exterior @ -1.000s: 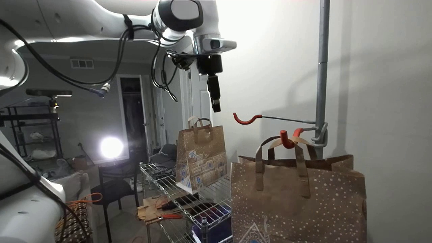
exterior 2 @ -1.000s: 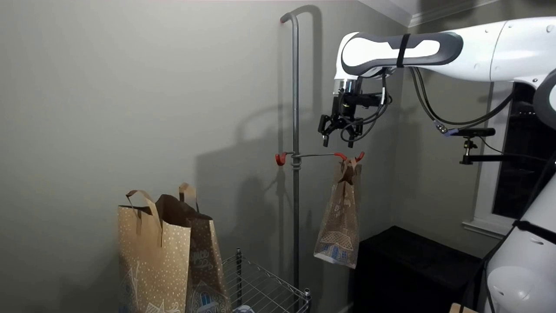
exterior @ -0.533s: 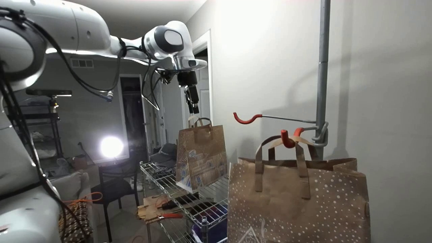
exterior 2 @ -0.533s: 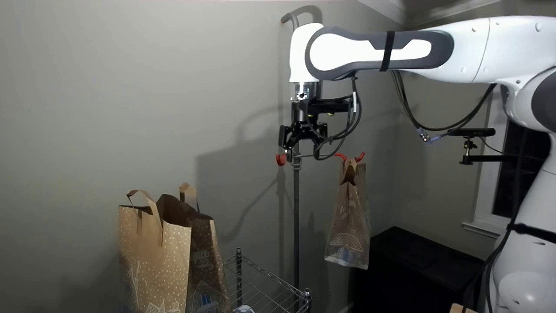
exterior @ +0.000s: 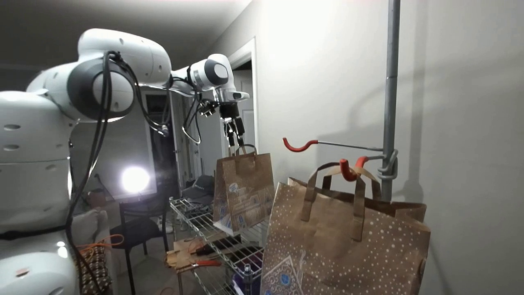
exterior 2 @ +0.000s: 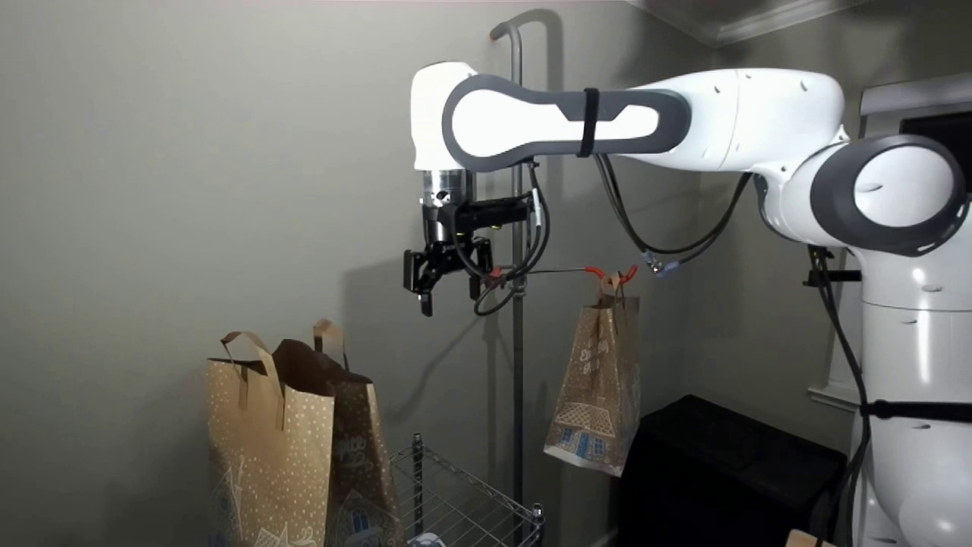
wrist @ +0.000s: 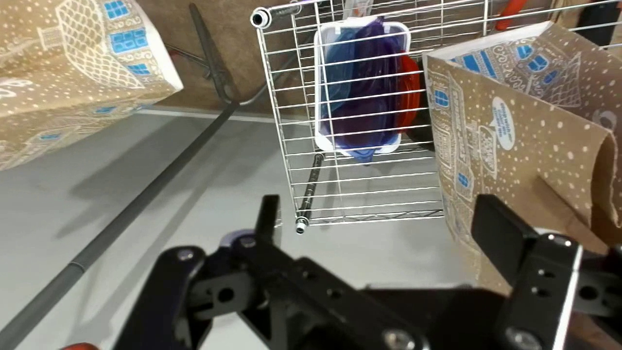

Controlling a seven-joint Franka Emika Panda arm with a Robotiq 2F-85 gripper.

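Note:
My gripper [exterior 2: 450,296] points downward with its fingers spread wide and nothing between them in the wrist view [wrist: 379,218]. It is close above the brown paper bag on the rack [exterior 2: 269,441]; in an exterior view the fingertips line up with that bag's handles [exterior: 247,147], but there is a gap in another view. That bag stands upright with white dots and printed houses, seen at the right of the wrist view [wrist: 515,146]. A second brown bag [exterior: 348,246] hangs by its handles from a red-tipped hook [exterior: 348,170], tilted, at upper left in the wrist view.
A grey pole [exterior: 391,102] holds the hooks; another red hook [exterior: 301,145] carries nothing. Below is a wire rack [exterior 2: 463,486], with a white bin [wrist: 362,87] of purple and red things beneath its top. A black box [exterior 2: 729,471] stands near the arm's base.
The arm has swung from above the hanging bag towards the rack bag, and has come lower. The hanging bag has swayed and turned on its hook. The fingers stayed apart throughout.

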